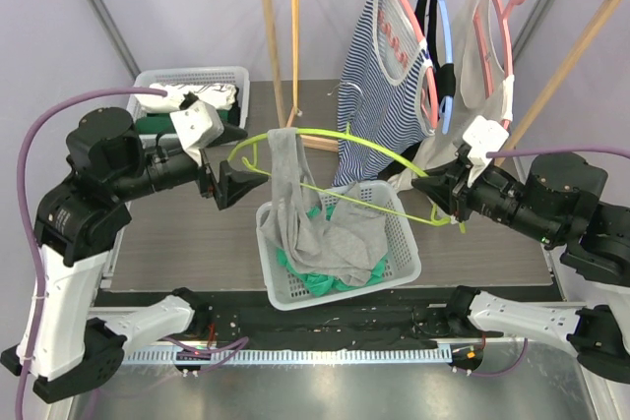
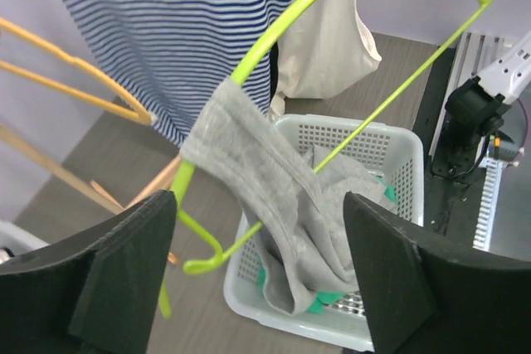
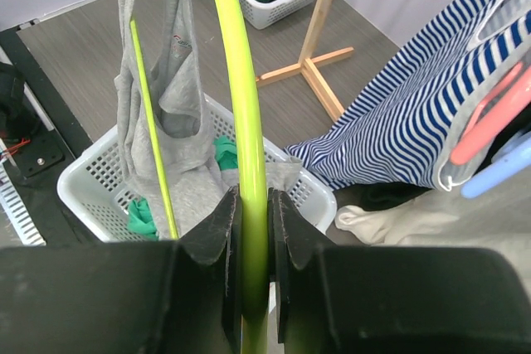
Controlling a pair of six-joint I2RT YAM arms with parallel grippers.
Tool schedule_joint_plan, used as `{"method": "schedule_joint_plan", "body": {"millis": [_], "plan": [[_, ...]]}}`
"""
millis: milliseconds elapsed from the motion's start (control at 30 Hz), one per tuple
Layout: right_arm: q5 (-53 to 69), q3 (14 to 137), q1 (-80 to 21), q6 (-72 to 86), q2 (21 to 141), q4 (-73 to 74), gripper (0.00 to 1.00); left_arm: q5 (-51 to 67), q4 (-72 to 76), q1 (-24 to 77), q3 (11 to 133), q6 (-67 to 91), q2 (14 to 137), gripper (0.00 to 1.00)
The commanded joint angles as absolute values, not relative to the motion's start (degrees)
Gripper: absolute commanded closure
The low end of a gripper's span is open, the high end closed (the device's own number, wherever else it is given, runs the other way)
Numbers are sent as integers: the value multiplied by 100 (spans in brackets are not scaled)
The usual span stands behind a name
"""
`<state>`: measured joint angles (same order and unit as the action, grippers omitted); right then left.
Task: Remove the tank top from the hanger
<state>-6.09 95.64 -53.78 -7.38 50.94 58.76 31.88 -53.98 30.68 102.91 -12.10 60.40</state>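
Hanger sits pinched in the right hand, grey tank top draped over it, left hand spread.

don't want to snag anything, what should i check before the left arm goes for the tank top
1. Right gripper shut on hanger: ok.
2. Left gripper open and empty: ok.
3. Left gripper facing the tank top, not touching it: ok.
4. Tank top off the hanger: not ok, a strap hangs over its arm.
5. Tank top's lower part resting in basket: ok.
6. Strap free to slide off the hanger's end: cannot tell.
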Motion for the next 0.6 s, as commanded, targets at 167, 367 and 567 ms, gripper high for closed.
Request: {"method": "schedule_joint_plan", "body": {"millis": [167,367,567], "plan": [[-800,9967,-5361,-905,5133,5449,99,3102,-4632,2927,9818,-282,6134,52],[-782,9967,-5370,-923,5177,5414,99,3191,-4386,2962,9852,-88,6521,53],[-817,9958,-5370,-923,5142,5388,99,3173,-4307,2997,9949,-70,6706,56]]}}
